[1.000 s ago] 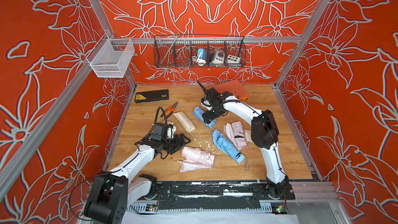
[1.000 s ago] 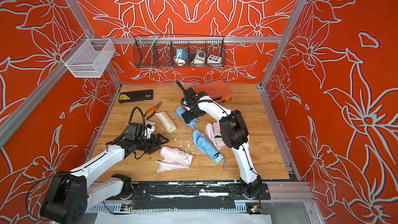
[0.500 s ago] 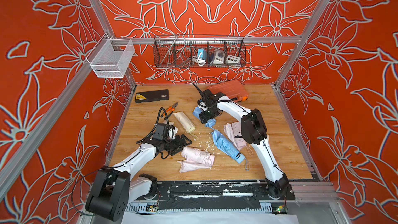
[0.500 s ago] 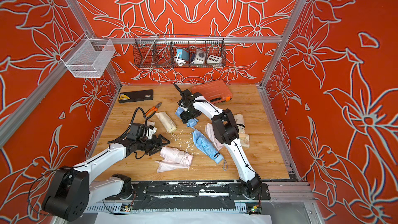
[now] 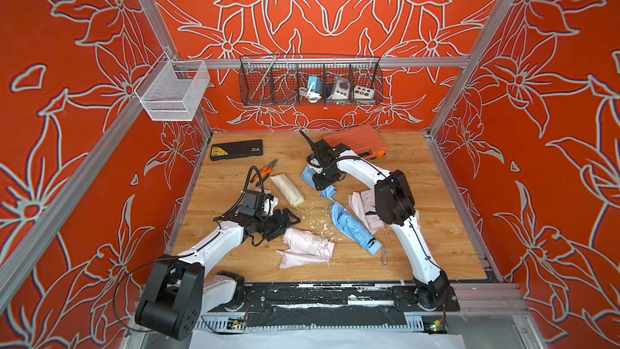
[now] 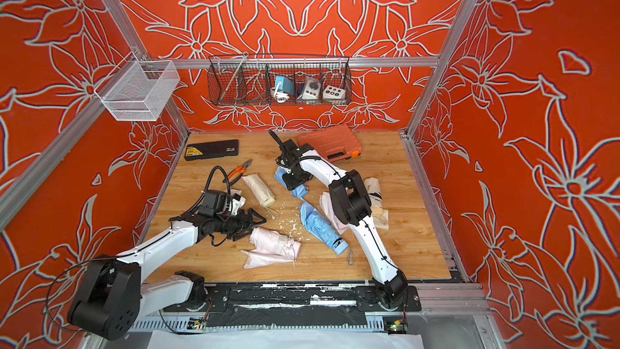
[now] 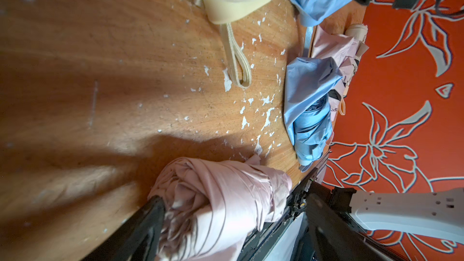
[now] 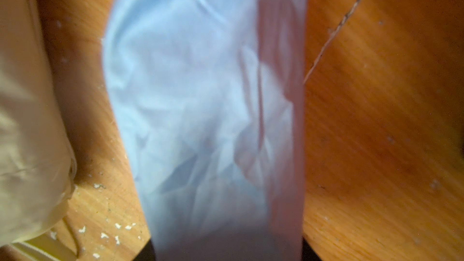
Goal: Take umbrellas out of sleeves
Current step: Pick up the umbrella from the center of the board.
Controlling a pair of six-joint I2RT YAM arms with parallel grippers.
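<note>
My left gripper (image 5: 287, 228) (image 7: 234, 198) is open, its jaws set wide above the near end of a bare pale pink umbrella (image 5: 307, 241) (image 7: 216, 204). A limp pink sleeve (image 5: 298, 260) lies beside that umbrella. My right gripper (image 5: 323, 181) (image 8: 226, 252) is down on a light blue sleeve (image 5: 310, 176) (image 8: 200, 96). The sleeve's fabric fills the jaws and hides the fingertips. A cream umbrella in its sleeve (image 5: 287, 189) lies between the arms. A light blue umbrella (image 5: 352, 226) lies mid-table.
Another pink umbrella (image 5: 364, 206) and a cream one (image 6: 375, 193) lie by the right arm. Orange-handled pliers (image 5: 266, 169), a black case (image 5: 236, 150) and an orange case (image 5: 355, 141) sit toward the back. White flakes litter the wood. Wire baskets (image 5: 310, 80) hang on the wall.
The right gripper has come onto the light blue sleeve and its jaws have closed in. The left gripper has edged toward the pink umbrella, still wide.
</note>
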